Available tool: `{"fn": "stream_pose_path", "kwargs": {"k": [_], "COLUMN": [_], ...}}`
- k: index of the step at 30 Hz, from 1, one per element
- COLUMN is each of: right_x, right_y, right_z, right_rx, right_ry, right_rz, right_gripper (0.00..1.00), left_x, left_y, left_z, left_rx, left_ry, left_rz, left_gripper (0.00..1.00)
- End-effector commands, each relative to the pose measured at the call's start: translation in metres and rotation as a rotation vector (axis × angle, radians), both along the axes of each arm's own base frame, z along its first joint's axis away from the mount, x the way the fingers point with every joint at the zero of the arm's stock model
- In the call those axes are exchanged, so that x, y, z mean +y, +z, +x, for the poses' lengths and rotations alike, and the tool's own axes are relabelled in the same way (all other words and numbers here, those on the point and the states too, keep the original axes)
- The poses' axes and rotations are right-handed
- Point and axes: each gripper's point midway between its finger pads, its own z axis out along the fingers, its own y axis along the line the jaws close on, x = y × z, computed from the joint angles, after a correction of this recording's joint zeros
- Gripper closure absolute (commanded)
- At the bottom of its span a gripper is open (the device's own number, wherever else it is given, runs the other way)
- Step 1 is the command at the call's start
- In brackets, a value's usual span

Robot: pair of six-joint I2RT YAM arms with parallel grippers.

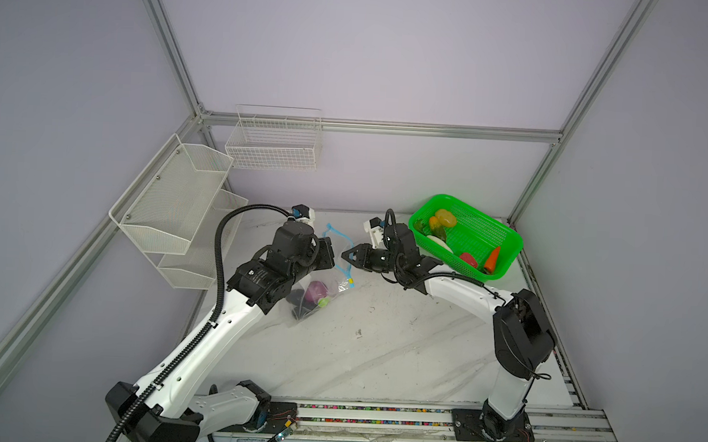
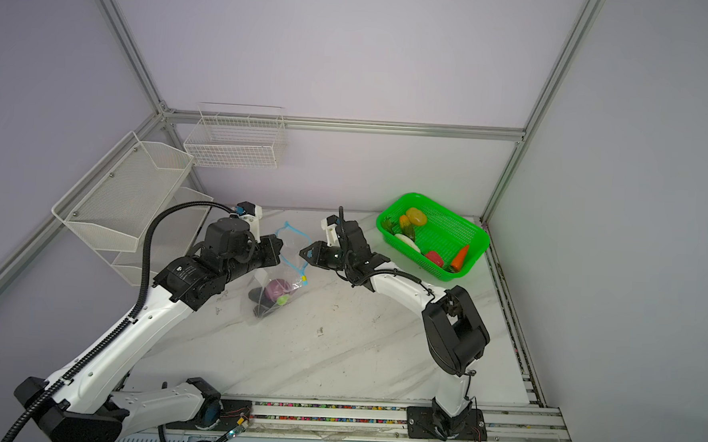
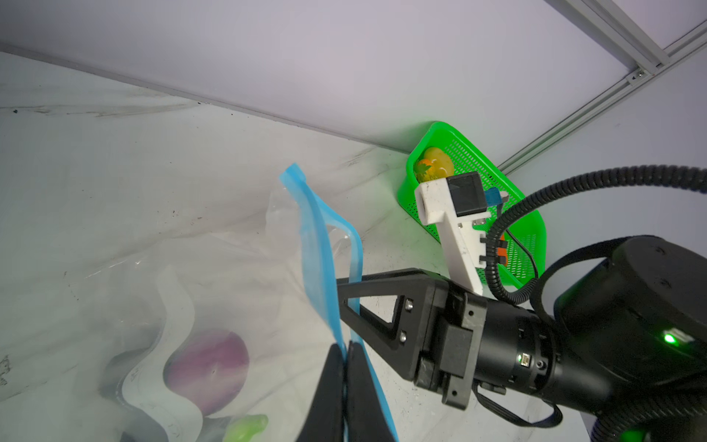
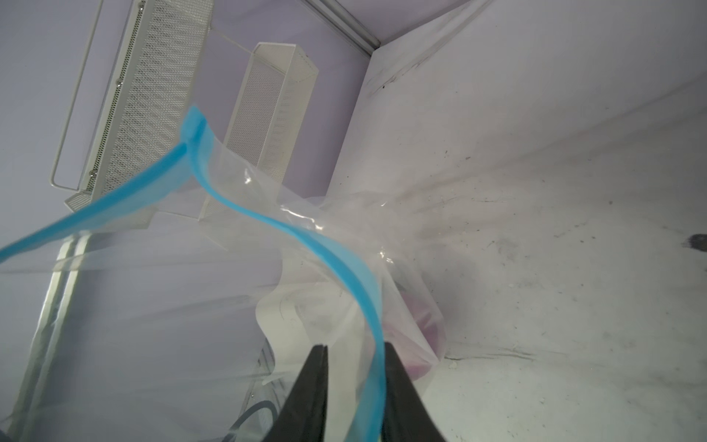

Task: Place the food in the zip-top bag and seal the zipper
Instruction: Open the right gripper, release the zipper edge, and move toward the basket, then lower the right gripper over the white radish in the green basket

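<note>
Two strips of zipper parted: left gripper fingers clamped on one strip; right gripper fingers apart, other strip running between them.

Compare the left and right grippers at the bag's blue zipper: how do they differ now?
The left gripper has jaws shut, pinching one lip of the zipper; the right gripper has jaws apart, the other lip running between them, not clamped. The left gripper reaches the zip-top bag from its left in both top views, the right gripper from its right. Both sit at the bag's open mouth.
</note>
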Motion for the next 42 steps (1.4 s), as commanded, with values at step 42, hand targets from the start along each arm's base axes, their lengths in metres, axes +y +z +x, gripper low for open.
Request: {"fn": "stream_pose_path", "kwargs": {"k": [42], "right_x": [-0.298], "right_y": [-0.042], "right_z": [0.193], "right_rx": [-0.092], "right_ry": [-0.325], "right_rz": [-0.943], "right_gripper": [0.59], "left_x": [-0.034], "left_y": [-0.022], "left_z": [0.014], "left_rx": [0.023], "left_ry": [-0.117], "left_rz": [-0.069], "left_gripper": [1.0]}}
